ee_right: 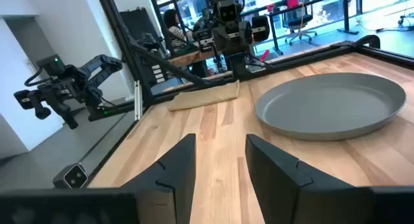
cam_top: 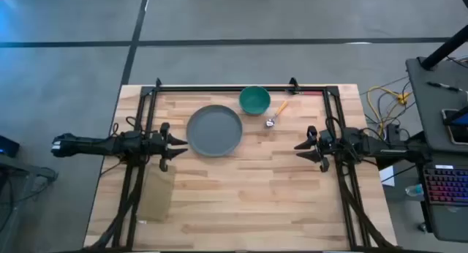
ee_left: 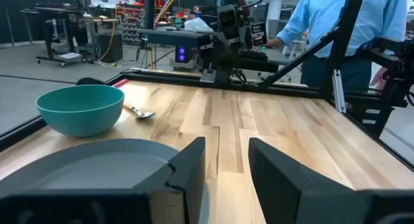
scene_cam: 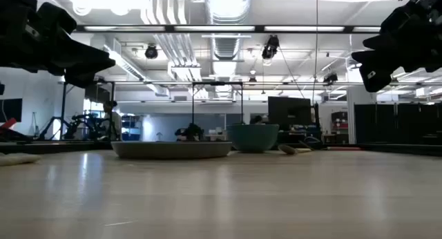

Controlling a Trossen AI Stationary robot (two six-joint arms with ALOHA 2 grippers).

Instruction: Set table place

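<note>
A round grey plate (cam_top: pixel 214 130) lies flat on the wooden table (cam_top: pixel 241 202), left of centre toward the far edge. A teal bowl (cam_top: pixel 254 99) stands upright just beyond its far right rim. An orange-handled spoon (cam_top: pixel 276 112) lies flat to the right of the bowl. A pinkish-red-handled utensil lies at the table's far edge. My left gripper (cam_top: pixel 183 145) hangs open above the table at the plate's left rim, empty; its open fingers show in the left wrist view (ee_left: pixel 226 169). My right gripper (cam_top: pixel 298 146) hangs open at the table's right, empty, also in its wrist view (ee_right: pixel 221 162).
A tan folded cloth (cam_top: pixel 156 194) lies flat near the left front of the table, also in the right wrist view (ee_right: pixel 204 94). A black metal frame (cam_top: pixel 234 88) runs along the table's edges. A person in a blue shirt (ee_left: pixel 336 23) stands beyond the right side.
</note>
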